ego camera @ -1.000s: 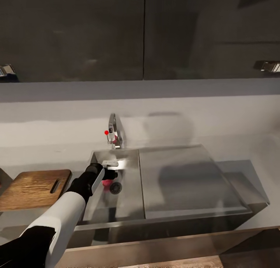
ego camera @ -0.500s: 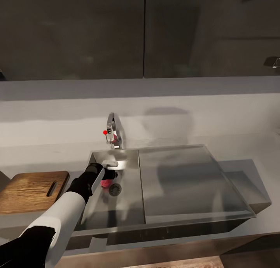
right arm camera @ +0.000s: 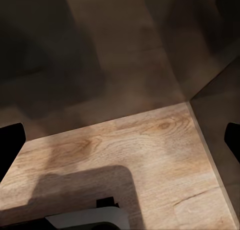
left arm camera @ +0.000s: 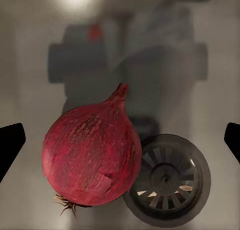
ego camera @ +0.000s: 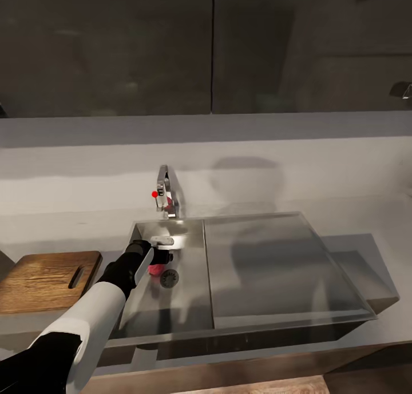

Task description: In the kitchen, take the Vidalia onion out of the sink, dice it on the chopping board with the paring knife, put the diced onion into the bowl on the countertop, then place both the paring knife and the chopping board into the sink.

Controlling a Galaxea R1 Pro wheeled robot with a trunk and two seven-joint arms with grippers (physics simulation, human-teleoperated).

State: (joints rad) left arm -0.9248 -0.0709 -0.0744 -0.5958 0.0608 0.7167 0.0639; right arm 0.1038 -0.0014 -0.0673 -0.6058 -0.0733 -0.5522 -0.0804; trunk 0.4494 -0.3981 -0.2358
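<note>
The left gripper (left arm camera: 120, 140) is spread wide: in the left wrist view its two dark fingertips (left arm camera: 11, 140) stand at the far edges of the picture, and the Vidalia onion (left arm camera: 91, 152) lies between them without touching either one. The onion rests on the grey floor of the sink (ego camera: 189, 302), just beside the round drain (left arm camera: 167, 179) and partly covering its rim; its pointed tip points to the top of the left wrist view and its small roots to the bottom. In the head view the left arm reaches down into the basin, and a bit of pinkish red shows just under the wrist, near the drain (ego camera: 169, 278) and in front of the chrome tap (ego camera: 167, 195) with its red knob (ego camera: 154, 194). The chopping board (ego camera: 43, 279) waits on the countertop (ego camera: 366, 222) to the left of the sink, well apart from the onion. The right gripper (right arm camera: 120, 140) is also spread, with both fingertips at the picture's edges, and it looks at a wooden floor. I judge that the first step is in hand, taking the onion out of the sink, and that the grasp is not yet made. The next move, I think, calls for lowering the left gripper until the fingers are on both sides of the onion's widest part, then closing gently, because a round onion on smooth steel may roll away.
</note>
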